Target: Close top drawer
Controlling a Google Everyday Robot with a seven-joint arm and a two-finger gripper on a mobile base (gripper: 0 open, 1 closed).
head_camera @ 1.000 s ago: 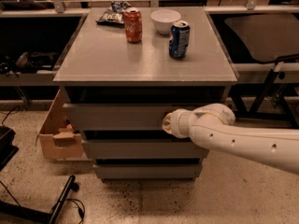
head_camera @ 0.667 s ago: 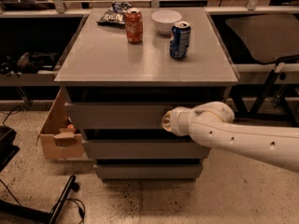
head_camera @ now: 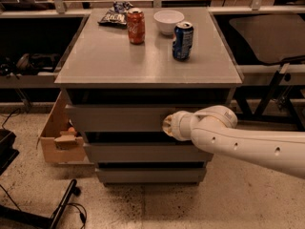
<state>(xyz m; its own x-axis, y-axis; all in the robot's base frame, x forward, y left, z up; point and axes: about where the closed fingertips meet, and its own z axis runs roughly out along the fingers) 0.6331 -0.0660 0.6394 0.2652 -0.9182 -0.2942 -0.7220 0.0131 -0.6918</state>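
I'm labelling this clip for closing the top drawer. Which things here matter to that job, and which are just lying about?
Job: top drawer; gripper, at its front panel.

Lying about: red can, blue can, white bowl and snack bag on the cabinet top; cardboard box on the floor beside the cabinet.

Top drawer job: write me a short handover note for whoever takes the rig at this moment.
Pincer: at the arm's end, against the top drawer front, right of its middle, seemingly touching it.
Top drawer: its front is in line with the two lower fronts, with a dark gap under the cabinet top; it looks fully in.
Done: the front is reached.
Left: probably just back off.
On top: red can, blue can, white bowl, snack bag.
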